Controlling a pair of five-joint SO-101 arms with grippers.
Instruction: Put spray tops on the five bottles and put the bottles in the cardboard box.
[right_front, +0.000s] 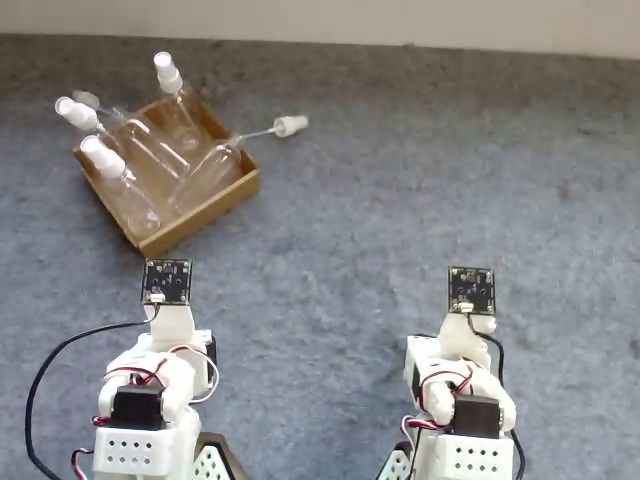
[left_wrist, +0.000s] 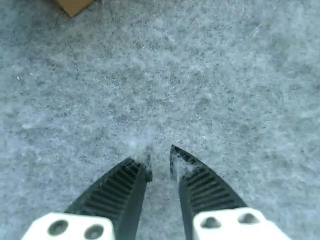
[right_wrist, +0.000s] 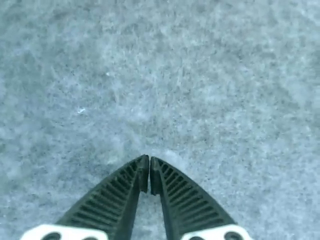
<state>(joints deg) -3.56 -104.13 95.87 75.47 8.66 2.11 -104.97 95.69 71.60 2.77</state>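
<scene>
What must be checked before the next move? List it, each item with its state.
1. Spray top on a bottle: not ok. It sticks out past the box's edge, with only its tube in the bottle's neck.
2. That bottle in the box: ok. It lies there with its neck towards the loose top.
3. Topped bottles in the box: ok. Three show white tops.
4. Five bottles in the box: cannot tell, as the clear bodies overlap.
5. Left fingers free: ok. They are slightly apart and hold nothing.
6. Right fingers ready to grasp: not ok. They are shut on nothing.
</scene>
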